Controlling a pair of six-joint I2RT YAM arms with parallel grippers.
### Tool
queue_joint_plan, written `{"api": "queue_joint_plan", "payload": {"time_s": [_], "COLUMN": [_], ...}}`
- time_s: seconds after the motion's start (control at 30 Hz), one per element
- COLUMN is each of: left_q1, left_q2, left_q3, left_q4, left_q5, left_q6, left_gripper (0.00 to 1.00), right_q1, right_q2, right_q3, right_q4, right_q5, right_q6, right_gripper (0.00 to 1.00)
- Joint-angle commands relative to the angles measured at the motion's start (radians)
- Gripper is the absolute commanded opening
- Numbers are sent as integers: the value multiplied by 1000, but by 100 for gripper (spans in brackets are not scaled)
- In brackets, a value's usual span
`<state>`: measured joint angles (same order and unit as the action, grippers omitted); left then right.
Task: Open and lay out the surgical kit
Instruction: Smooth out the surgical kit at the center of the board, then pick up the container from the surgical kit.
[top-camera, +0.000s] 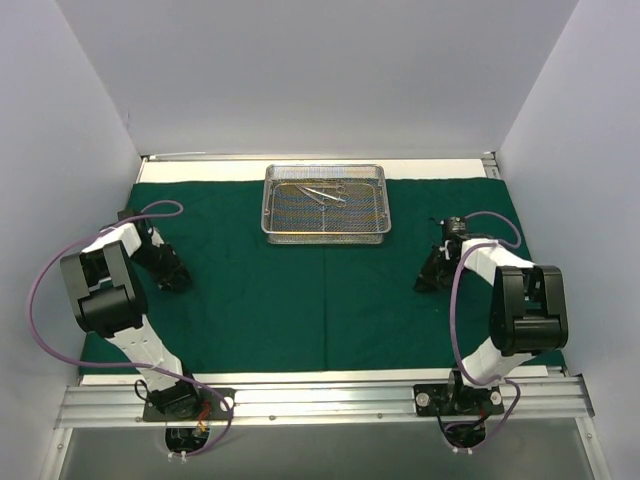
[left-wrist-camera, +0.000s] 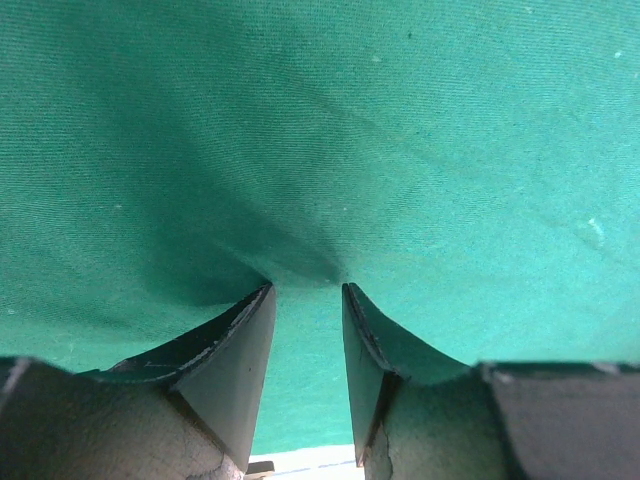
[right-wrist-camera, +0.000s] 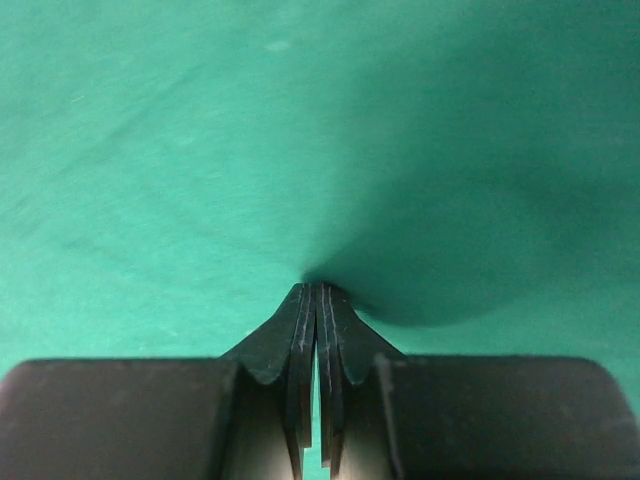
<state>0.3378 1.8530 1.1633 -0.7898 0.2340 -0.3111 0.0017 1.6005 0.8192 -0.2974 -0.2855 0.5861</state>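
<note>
Bench (top-camera: 300, 378) carries the dark green cloth (top-camera: 300, 290), spread flat across it. Wire-mesh tray (top-camera: 324, 238) sits on the cloth's far middle, with slim metal instruments (top-camera: 322, 192) lying inside. Left gripper (left-wrist-camera: 307, 288) stands spread, tips pressed on the cloth's left part. Right gripper (right-wrist-camera: 318, 287) is pressed together, holding nothing, tips at the smooth cloth at right.
</note>
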Motion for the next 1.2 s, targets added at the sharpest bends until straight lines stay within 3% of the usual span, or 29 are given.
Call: {"api": "queue_joint_plan", "payload": {"time_s": [0.0,0.2,0.23,0.3,0.33,0.47,0.73,0.77,0.8,0.9,1.07,1.17], "left_q1": [17,14,13,6,-2,-42,-129,-143,-181,-236,-253,-273], "left_q2": [37,-67,-89,-156,-179,-276,-426,-434,-442,-453,-382,-409], "left_q3": [-28,-19,-13,15,22,59,27,23,22,38,67,69], "left_q4": [61,26,17,0,-2,35,222,240,260,285,290,293], "left_q5": [-122,-95,-91,-81,-64,-6,175,179,160,96,227,141], "left_q6": [43,32,27,26,21,18,-11,-22,-26,-32,-109,-144], "left_gripper": [46,47,47,48,52,61,78,99,94,94,94,94], "right_q1": [-28,-8,-8,-8,-8,-8,57,57,57,63,69,70], "right_q2": [-22,-111,-119,-135,-139,-94,134,160,185,280,440,512], "right_q3": [-11,141,165,237,256,342,564,615,639,736,885,954], "right_q4": [-129,-178,-180,-168,-133,-22,50,37,35,32,-29,-39], "right_q5": [143,92,85,57,45,-47,-50,-38,-37,-37,-7,-36], "right_q6": [-40,-129,-143,-169,-173,-161,-147,-146,-138,-143,-183,-184], "right_gripper": [2,25,37,49,62,84,88,87,87,86,83,77]}}
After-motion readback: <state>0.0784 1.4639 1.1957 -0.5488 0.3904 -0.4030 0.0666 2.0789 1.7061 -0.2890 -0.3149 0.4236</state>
